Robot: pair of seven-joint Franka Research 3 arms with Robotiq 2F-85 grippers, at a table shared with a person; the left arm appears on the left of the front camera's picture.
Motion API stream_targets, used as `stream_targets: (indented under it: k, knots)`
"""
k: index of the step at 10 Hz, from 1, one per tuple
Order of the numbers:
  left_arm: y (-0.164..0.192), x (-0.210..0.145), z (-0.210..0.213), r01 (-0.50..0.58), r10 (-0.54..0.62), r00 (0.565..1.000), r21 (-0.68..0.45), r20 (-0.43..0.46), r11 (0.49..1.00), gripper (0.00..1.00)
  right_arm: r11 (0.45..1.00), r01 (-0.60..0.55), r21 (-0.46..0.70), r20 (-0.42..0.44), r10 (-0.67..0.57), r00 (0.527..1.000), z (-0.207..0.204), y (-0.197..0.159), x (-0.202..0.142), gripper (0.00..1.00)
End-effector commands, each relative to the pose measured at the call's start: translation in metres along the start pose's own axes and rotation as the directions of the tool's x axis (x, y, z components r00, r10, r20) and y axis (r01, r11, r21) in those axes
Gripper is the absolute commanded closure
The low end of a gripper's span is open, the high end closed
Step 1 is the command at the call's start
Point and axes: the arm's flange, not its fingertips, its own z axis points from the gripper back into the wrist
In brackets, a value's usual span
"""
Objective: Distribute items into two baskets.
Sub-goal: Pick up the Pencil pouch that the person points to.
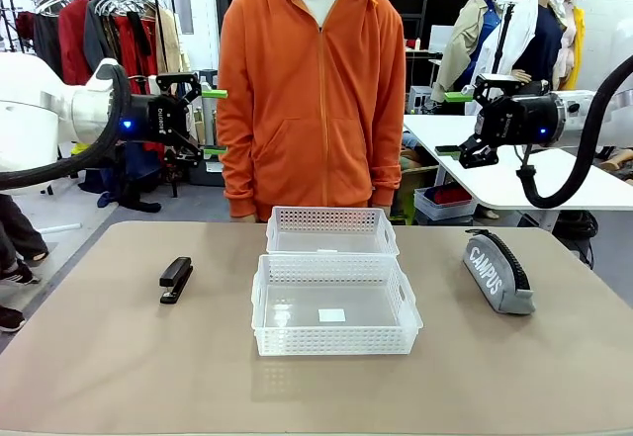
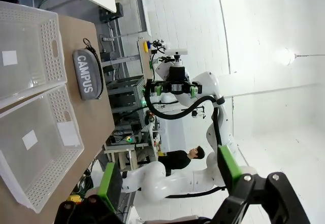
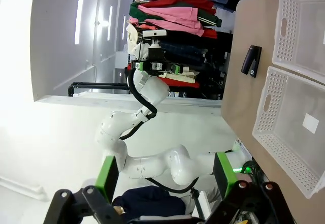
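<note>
Stapler (image 1: 176,280) on table (image 1: 109,367), well apart from raised left pincer (image 1: 215,122)

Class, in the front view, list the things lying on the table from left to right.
Stapler → larger basket, with the smaller basket straight behind it → zip pouch.

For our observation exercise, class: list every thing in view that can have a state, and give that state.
left gripper: fingers open, holding nothing
right gripper: fingers open, holding nothing
larger basket: upright, no item inside
smaller basket: upright, no item inside
stapler: closed, on the table, outside the baskets
pouch: on the table, outside the baskets
</note>
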Motion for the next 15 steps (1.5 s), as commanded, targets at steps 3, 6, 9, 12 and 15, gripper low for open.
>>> stream_targets:
  k: [3,6,9,12,15]
  knots:
    - [-0.0010,-0.0013,0.0015,-0.001,0.001,1.000,-0.002,0.005,1.000,0.00,1.000,0.012,-0.002,0.006,-0.012,1.000,0.0005,0.0013,0.0005,0.00]
    - [-0.0010,-0.0013,0.0015,-0.001,0.001,1.000,-0.002,0.005,1.000,0.00,1.000,0.012,-0.002,0.006,-0.012,1.000,0.0005,0.0013,0.0005,0.00]
    - [-0.0010,-0.0013,0.0015,-0.001,0.001,1.000,-0.002,0.005,1.000,0.00,1.000,0.012,-0.002,0.006,-0.012,1.000,0.0005,0.0013,0.0005,0.00]
    - [-0.0010,-0.0013,0.0015,-0.001,0.001,1.000,-0.002,0.005,1.000,0.00,1.000,0.012,-0.002,0.006,-0.012,1.000,0.0005,0.0013,0.0005,0.00]
    - [-0.0010,-0.0013,0.0015,-0.001,0.001,1.000,-0.002,0.005,1.000,0.00,1.000,0.012,-0.002,0.006,-0.012,1.000,0.0005,0.0013,0.0005,0.00]
